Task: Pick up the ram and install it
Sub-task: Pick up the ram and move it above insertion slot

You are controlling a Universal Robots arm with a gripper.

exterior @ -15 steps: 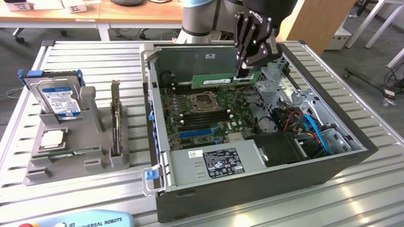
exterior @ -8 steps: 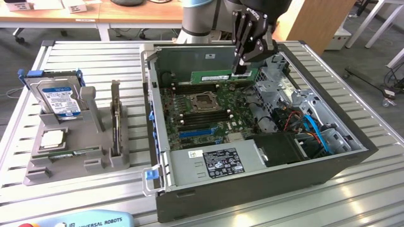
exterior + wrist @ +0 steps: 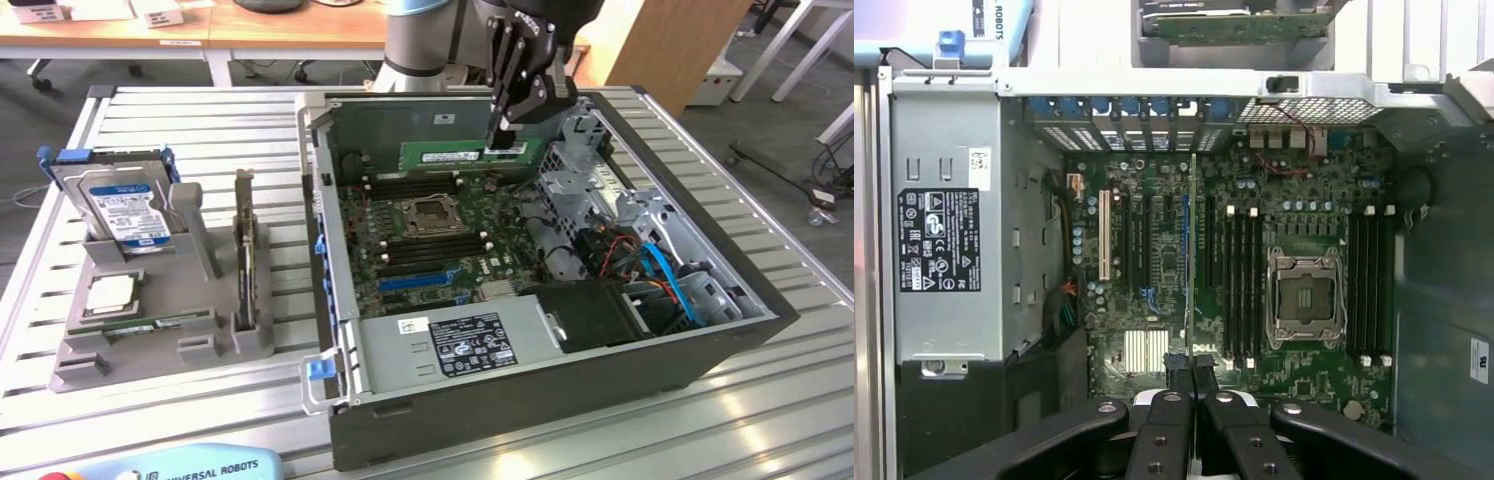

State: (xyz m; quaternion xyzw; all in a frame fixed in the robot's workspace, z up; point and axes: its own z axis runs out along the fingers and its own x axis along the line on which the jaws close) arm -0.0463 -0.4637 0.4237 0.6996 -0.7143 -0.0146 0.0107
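My gripper is shut on the ram, a long green stick held level partway along, on edge, over the far part of the open computer case. Below it lies the motherboard with its square processor socket and black memory slots on either side. In the wrist view the ram appears edge-on as a thin line running out from my fingertips, close beside a bank of memory slots and above the board. The socket lies further to the side.
A grey parts holder stands at the exterior view's left with a hard drive, a silver processor chip and a dark upright card. Inside the case are the power supply, drive cages and blue cables.
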